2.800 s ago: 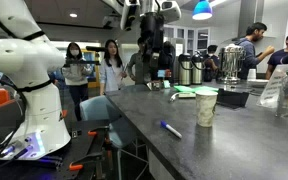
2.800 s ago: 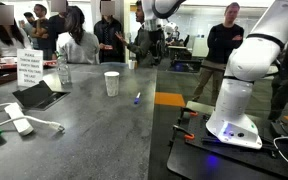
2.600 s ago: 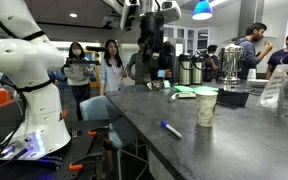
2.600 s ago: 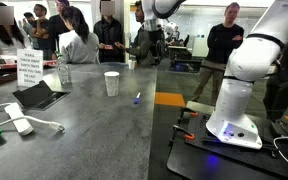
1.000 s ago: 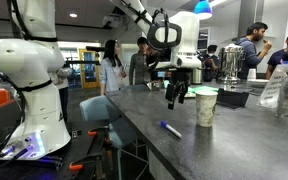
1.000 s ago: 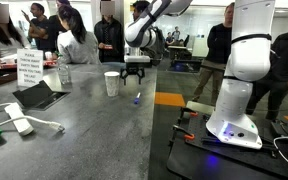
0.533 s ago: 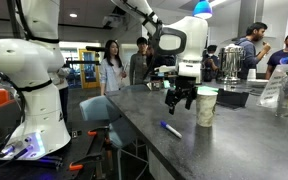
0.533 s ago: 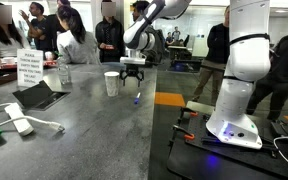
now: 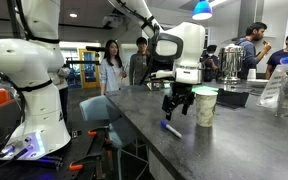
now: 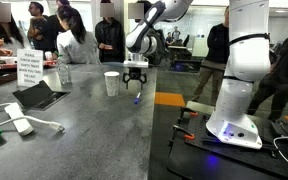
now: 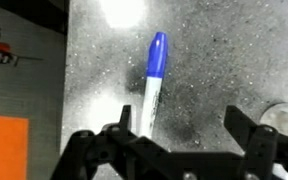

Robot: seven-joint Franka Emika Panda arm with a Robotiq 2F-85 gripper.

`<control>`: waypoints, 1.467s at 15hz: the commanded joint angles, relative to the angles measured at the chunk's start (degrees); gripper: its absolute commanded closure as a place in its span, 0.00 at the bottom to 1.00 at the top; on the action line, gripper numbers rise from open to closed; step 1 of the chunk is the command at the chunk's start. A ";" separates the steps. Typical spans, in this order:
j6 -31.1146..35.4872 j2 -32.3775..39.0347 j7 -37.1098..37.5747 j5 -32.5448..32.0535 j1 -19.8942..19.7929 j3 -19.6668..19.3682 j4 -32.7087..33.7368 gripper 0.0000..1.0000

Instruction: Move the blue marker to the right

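Note:
The blue marker (image 9: pixel 171 129) lies flat on the dark grey counter (image 9: pixel 224 150), near its edge, in both exterior views (image 10: pixel 136 98). In the wrist view the marker (image 11: pixel 154 80) has a blue cap at the top and a pale barrel running down to the left finger. My gripper (image 9: pixel 178 107) hangs open just above the marker, also seen in an exterior view (image 10: pixel 135 84). In the wrist view the open fingers (image 11: pixel 184 128) are empty, with the marker's barrel by the left finger.
A paper cup (image 9: pixel 205 105) stands close beside the gripper, also in an exterior view (image 10: pixel 111 83). A tablet (image 10: pixel 39 95), a sign card (image 10: pixel 29 68), a bottle (image 10: pixel 63 72) and a white cable lie further along the counter. People stand behind it. The counter edge is near the marker.
The gripper has come from high at the back of the counter down and forward to just above the marker. The marker has not moved.

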 commanded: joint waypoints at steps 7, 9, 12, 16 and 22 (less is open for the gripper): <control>6.18 0.81 -5.71 3.38 0.19 -0.95 -4.18 0.32; 6.19 1.00 -5.44 3.31 0.17 -1.19 -4.64 0.49; 6.06 1.13 -5.23 2.91 0.16 -1.57 -5.11 0.71; 6.14 1.31 -5.06 2.08 0.46 -1.92 -5.17 1.00; 5.51 0.27 -3.16 -4.54 2.01 -3.63 -5.12 0.95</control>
